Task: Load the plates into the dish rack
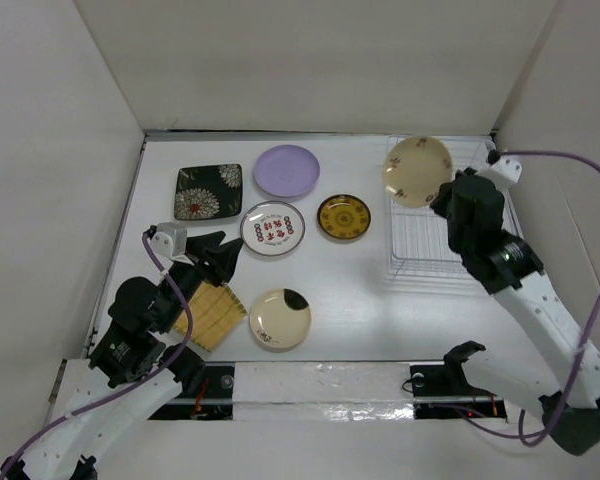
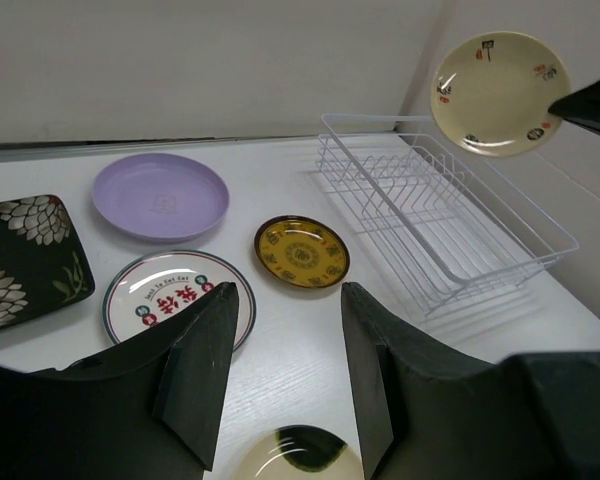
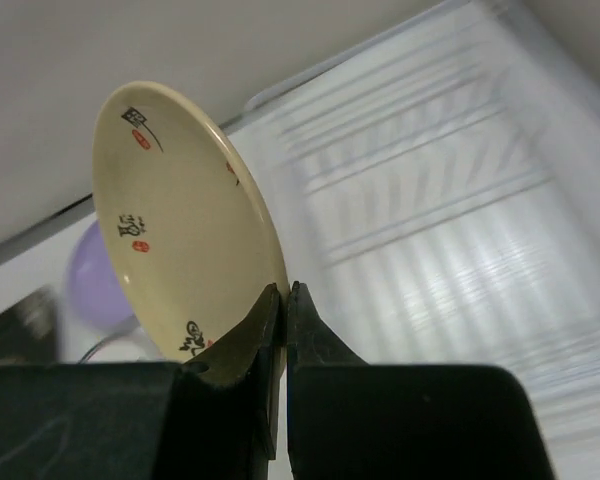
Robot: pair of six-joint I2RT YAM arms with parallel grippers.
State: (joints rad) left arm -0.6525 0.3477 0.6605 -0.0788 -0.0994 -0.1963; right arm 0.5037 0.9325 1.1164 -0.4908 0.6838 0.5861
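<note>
Above rack [image 1: 430,245] far end: tan plate [image 1: 417,171] clear of the wires, on edge, tilted, face toward the left arm | right gripper [image 3: 285,300] clamped on its rim | left gripper [image 2: 288,300] part-open, empty, near red-marked plate [image 2: 165,295].

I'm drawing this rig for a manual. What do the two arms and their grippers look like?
The left arm and right arm have white links with black joint housings. The left gripper and right gripper each have two flat matte-black fingers tapering to the tip. A purple cable loops along each arm. No markings are readable.
</note>
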